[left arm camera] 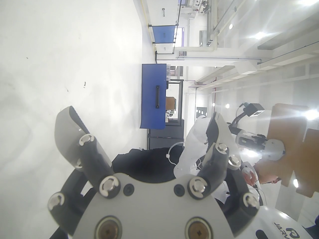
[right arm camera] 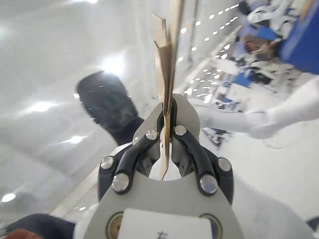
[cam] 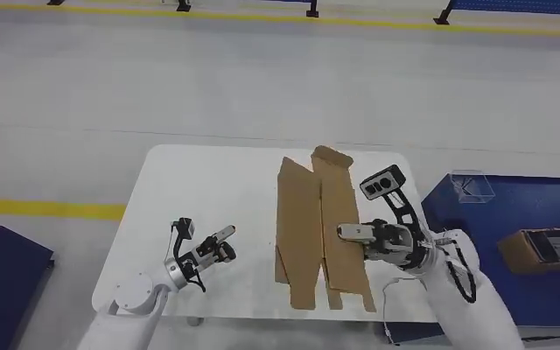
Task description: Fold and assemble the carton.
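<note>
Smooth white table underlies flat cardboard carton.

Brown cardboard carton, flat and unassembled, over the right half of the white surface. Its long panels run away from me, with a crease down the middle and notched flaps at both ends. From my right wrist it's edge-on, thin layers slightly splayed, one side edge pinched in my right end effector. I can't tell whether it touches the surface.
</note>
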Tool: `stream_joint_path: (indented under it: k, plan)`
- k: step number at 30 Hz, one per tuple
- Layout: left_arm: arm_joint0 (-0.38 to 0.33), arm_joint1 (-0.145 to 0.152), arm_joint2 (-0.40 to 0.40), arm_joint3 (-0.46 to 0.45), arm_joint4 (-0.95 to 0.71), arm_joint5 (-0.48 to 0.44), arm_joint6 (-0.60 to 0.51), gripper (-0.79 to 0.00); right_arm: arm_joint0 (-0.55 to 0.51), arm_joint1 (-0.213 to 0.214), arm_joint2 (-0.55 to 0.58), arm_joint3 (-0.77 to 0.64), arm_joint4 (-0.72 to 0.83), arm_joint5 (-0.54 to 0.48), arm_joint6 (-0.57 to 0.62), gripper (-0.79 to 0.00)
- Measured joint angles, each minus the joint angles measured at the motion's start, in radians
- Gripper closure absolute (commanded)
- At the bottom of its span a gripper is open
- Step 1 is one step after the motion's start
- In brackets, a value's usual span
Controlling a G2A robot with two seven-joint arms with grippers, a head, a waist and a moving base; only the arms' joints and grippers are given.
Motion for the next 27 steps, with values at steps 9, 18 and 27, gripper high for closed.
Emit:
stream_joint_path:
  k: [9, 18, 27]
  plan:
    - [0.001, 0.027, -0.157, -0.095, -0.177, 0.153, -0.09, -0.785, 0.014, 0.009, -0.003, 0.175, -0.268, 0.025, -0.015, 0.0]
    - [0.059, 0.044, -0.137, -0.24, -0.169, 0.314, -0.214, -0.77, 0.047, -0.005, -0.103, 0.265, -0.352, 0.023, -0.019, 0.0]
    - [0.093, 0.039, -0.062, -0.301, -0.2, 0.303, -0.209, -0.594, 0.075, -0.019, -0.192, 0.309, -0.431, 0.028, -0.042, 0.0]
